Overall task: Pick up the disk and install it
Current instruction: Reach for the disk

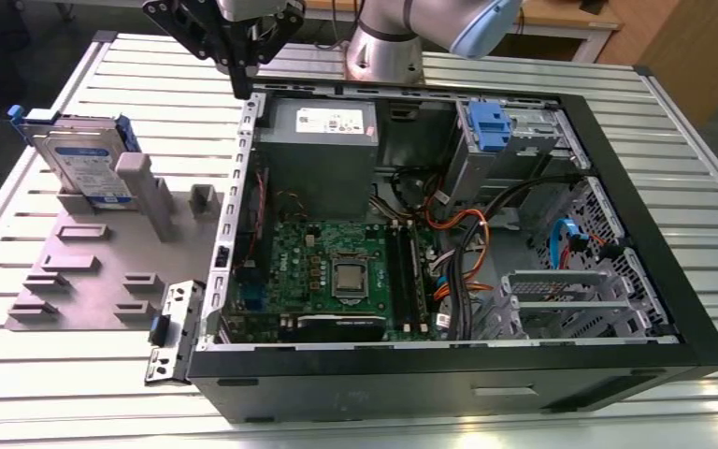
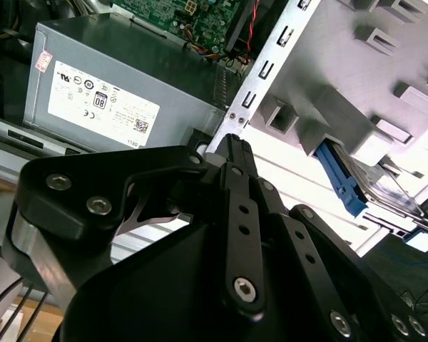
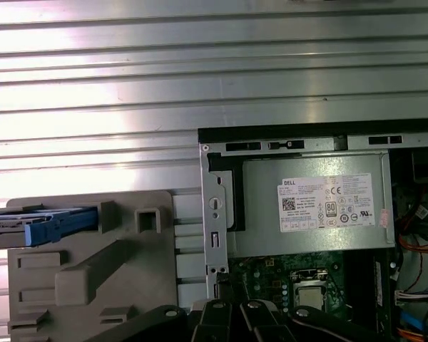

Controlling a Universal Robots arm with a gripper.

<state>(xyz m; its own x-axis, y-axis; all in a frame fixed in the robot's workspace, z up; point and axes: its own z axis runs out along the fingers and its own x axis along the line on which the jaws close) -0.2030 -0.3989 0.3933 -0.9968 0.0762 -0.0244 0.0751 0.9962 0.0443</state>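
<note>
Over at the exterior view's left, the disk [image 1: 78, 164] stands on edge in the grey holder [image 1: 97, 271] on the desk [image 1: 35, 383], untouched. The end effector [image 1: 244, 82] hangs well apart from it, above the rear corner of the computer case [image 1: 459, 388], fingers pinched together and gripping nothing. Coming in like that, I reckon it could topple the drive. The loose cables [image 1: 459, 220] inside could snag an install.
</note>
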